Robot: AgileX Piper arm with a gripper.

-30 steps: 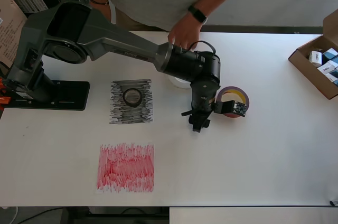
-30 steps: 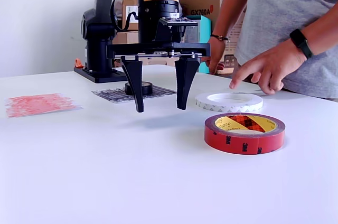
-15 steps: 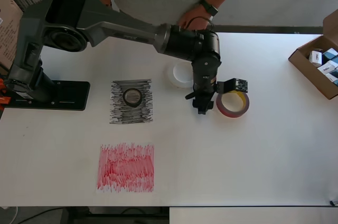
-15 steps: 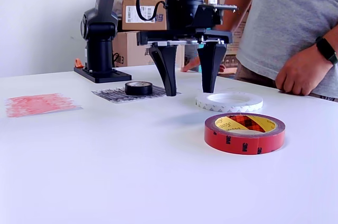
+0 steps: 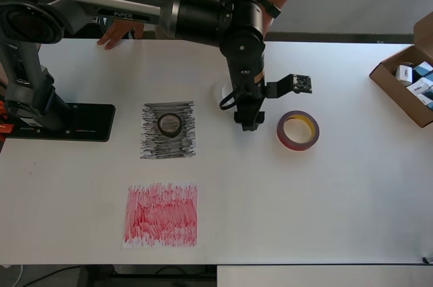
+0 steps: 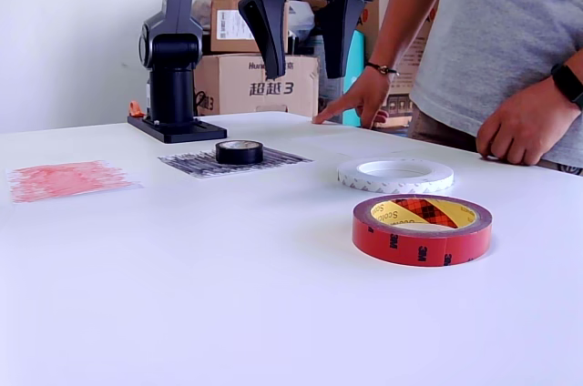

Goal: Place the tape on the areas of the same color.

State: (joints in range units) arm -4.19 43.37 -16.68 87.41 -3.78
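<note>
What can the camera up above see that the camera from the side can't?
Only the overhead view shows the open cardboard box of small packages at the table's right edge and the full top of the red scribbled sheet.

Only the exterior view shows the whole white tape roll, which the arm mostly hides from above, the stacked boxes behind the table, and the open tool lifted high above the table.

Both show the black tape roll sitting on the black scribbled sheet, the red tape roll on bare table, and a person's hand touching the table.

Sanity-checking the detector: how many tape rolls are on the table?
3. Black roll on the black-scribbled sheet; white roll under the raised gripper, mostly hidden overhead; red roll on bare table.
</note>
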